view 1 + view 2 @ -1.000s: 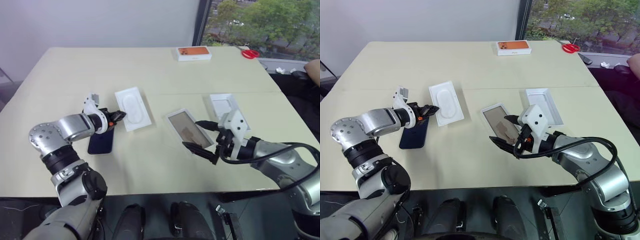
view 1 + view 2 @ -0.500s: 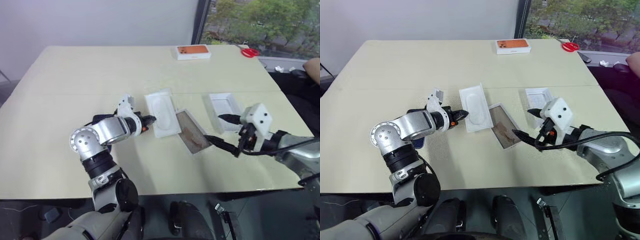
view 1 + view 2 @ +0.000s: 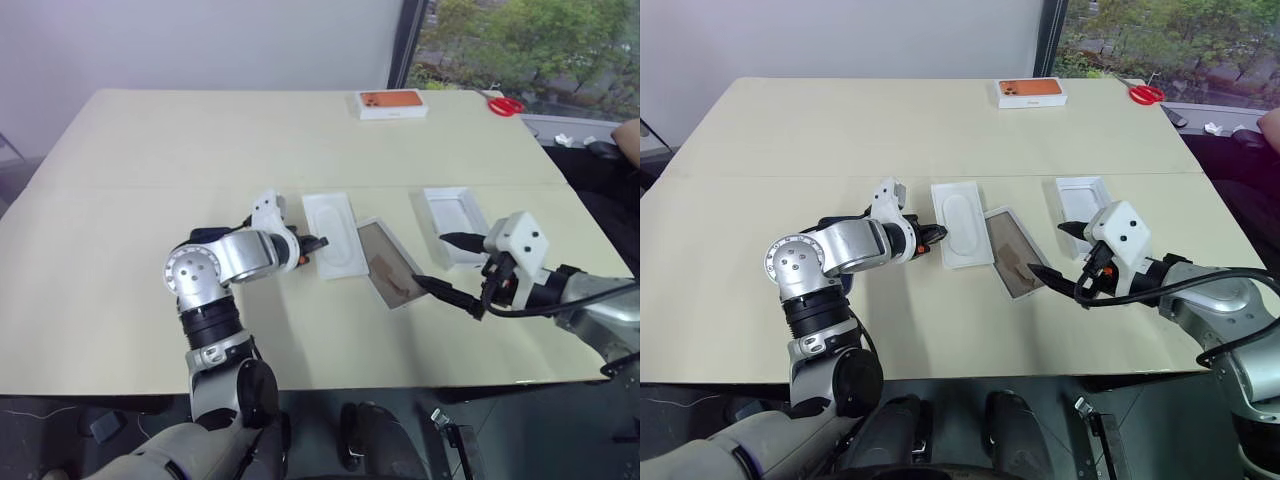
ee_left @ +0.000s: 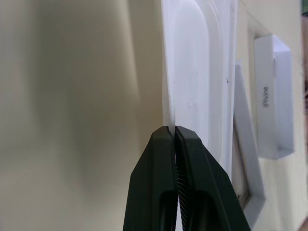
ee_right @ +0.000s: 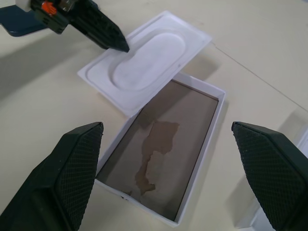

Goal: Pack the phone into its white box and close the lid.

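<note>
- Nearest the front edge of the pale cream desk (image 3: 120,300), the right hand (image 3: 1058,257) hovers with its two black fingers spread wide and nothing between them, aimed at the white box.
- The white box (image 3: 392,276) lies open side up just ahead of that hand, turned at an angle; its greyish-tan floor carries a darker stain.
- The left hand (image 3: 940,236) has its fingers pressed together; in the left wrist view their tips (image 4: 172,132) meet the near edge of the flat white insert (image 3: 962,223), though I cannot tell whether they pinch it or only touch it.
- That insert, with its oval recess, sits beside the white box, one corner overhanging the box's rim.
- The phone (image 5: 19,21) is mostly hidden behind the left arm; only a dark blue corner shows, cut off by the frame edge in the right wrist view.
- The lid (image 3: 456,226) rests open side up, plain white inside, to the right of the white box and apart from it.
- A seam runs across the desk at mid-depth.
- At the far edge stand an orange-topped box (image 3: 391,103) and red-handled scissors (image 3: 503,105).
- Beyond are a plain grey wall and a window with green trees.
</note>
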{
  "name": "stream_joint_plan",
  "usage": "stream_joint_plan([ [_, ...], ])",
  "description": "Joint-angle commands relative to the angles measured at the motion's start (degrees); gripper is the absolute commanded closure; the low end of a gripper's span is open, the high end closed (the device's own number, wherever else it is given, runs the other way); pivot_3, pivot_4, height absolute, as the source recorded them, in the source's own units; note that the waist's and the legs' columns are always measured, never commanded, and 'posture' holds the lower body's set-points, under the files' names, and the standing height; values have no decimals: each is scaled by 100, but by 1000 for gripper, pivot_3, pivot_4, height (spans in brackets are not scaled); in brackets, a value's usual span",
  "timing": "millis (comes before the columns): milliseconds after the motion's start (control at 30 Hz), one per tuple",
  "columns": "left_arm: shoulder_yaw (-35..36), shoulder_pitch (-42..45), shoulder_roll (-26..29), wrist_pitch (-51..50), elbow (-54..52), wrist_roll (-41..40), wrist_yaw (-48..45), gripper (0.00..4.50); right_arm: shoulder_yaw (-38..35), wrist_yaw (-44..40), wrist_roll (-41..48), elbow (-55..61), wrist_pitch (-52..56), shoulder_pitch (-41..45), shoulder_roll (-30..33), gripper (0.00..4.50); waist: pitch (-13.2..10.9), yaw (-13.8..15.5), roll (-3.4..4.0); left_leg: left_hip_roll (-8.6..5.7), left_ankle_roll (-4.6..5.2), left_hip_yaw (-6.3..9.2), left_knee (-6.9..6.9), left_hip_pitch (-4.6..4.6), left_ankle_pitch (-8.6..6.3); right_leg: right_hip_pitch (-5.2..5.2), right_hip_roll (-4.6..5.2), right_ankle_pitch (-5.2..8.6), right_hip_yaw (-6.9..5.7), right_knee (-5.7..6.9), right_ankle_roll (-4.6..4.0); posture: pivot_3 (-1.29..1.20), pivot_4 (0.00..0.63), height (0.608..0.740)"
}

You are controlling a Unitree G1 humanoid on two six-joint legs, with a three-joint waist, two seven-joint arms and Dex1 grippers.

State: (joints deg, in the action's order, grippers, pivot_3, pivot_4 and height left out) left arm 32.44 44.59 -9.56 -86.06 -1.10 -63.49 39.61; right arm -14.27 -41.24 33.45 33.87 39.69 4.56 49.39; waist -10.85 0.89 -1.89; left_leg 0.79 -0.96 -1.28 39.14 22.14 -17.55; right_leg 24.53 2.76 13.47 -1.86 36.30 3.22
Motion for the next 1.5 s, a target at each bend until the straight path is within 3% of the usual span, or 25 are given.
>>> stream_joint_plan([
  [33,68,-35,-137,188,-75,-386,-366,4410,0,85,67,213,-3,90,-70,0,0,-5,0,0,0,0,0,0,0,0,0,0,0,0,0,0,150,740],
  [333,367,-225,817,343,22,-1026,-734,4410,397,244,89,259,61,380,-351,0,1,-14,2,5,0,0,0,-7,0,0,-9,-1,0,5,-1,0,150,740],
  [467,158,-402,1065,259,-24,-1363,-873,4410,498,372,214,180,191,505,-583,0,1,16,2,5,-3,2,1,-4,2,1,-1,-1,-2,7,-1,0,150,740],
  [767,-230,-780,2023,190,65,-1656,-1589,4410,459,2009,1484,-62,1830,1468,-2185,0,2,-18,6,12,-14,1,3,-5,8,8,3,-5,0,18,-8,0,150,740],
  [933,-234,-967,2463,334,225,-1607,-1659,4410,687,2402,1456,-110,2176,1634,-2408,0,2,-13,8,12,-15,2,-1,-12,9,11,-3,-5,-1,35,-9,0,150,740],
  [1133,-280,-1081,2714,470,291,-1723,-1689,4410,876,2719,1385,-369,2444,1742,-2591,0,2,-12,8,4,-13,-2,3,-8,9,11,4,-5,1,33,-9,0,150,740],
  [1500,-672,-1419,3067,517,-37,-2321,-2004,4410,442,3737,1744,-1435,3465,2481,-3880,0,2,-40,10,10,-14,-1,2,-4,9,34,5,-5,2,69,-9,0,150,740],
])
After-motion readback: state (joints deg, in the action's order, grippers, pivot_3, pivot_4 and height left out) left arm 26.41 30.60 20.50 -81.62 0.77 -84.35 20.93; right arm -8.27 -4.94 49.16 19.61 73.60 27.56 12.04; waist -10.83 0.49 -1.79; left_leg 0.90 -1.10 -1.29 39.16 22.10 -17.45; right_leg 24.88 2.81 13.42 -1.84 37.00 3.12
